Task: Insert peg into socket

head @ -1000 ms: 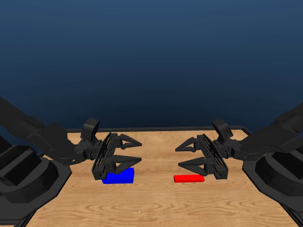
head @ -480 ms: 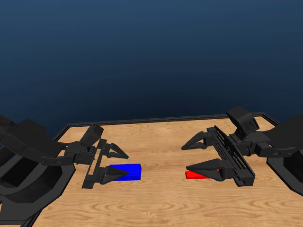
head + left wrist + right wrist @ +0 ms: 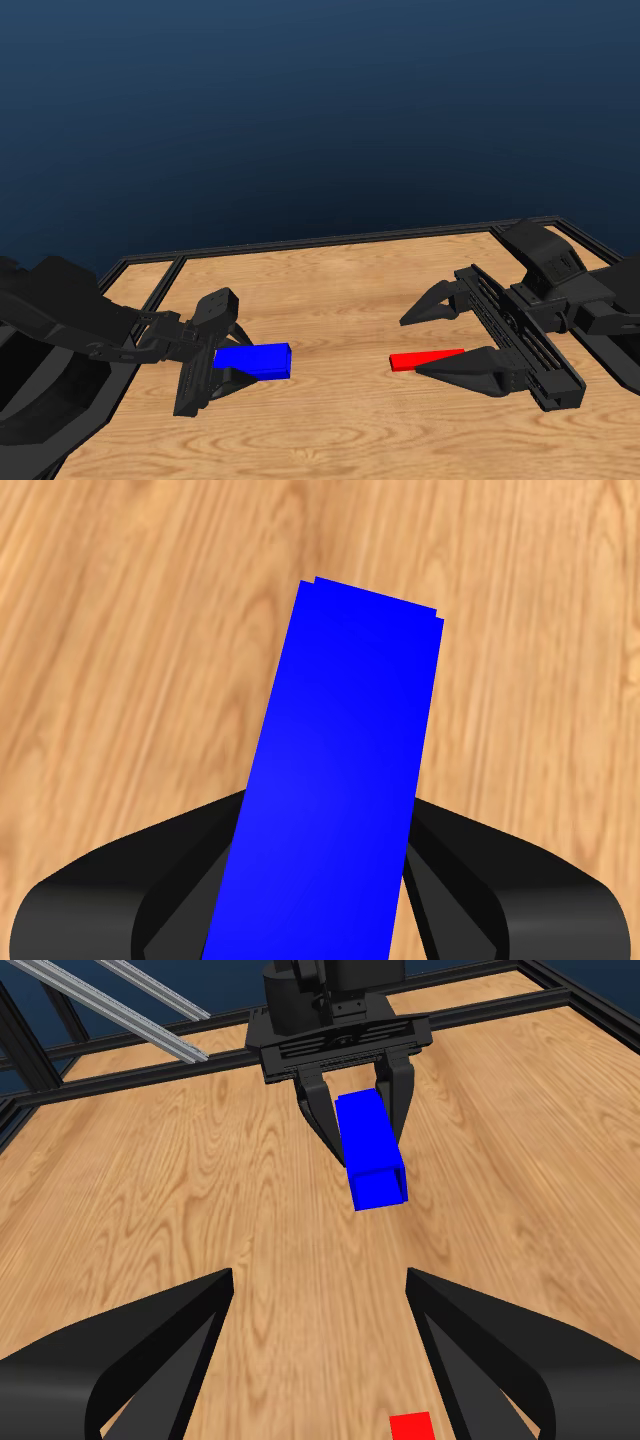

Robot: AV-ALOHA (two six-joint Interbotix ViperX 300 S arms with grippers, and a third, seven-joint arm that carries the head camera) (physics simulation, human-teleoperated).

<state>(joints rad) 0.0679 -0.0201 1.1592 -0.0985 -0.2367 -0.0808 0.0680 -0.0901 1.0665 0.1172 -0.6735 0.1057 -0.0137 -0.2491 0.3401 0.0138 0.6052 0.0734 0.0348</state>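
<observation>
The blue socket (image 3: 254, 360) lies at the left of the table, with my left gripper (image 3: 238, 362) shut on its sides. In the left wrist view the socket (image 3: 350, 730) fills the gap between the jaws and juts out past them. Whether it rests on the wood I cannot tell. The red peg (image 3: 425, 359) lies at the right, one end hidden behind the near jaw of my right gripper (image 3: 411, 347). That gripper stands wide open, a jaw on each side of the peg (image 3: 410, 1425) without touching it. Across the table, the right wrist view shows the held socket (image 3: 372, 1150).
A black frame rail (image 3: 330, 240) runs along the far edge of the wooden table (image 3: 340, 300), with a bar (image 3: 160, 290) near the left arm. Bare wood lies between the two grippers.
The head camera has shifted. My left gripper has dropped and shut on the socket. My right gripper has come down around the peg and is still open.
</observation>
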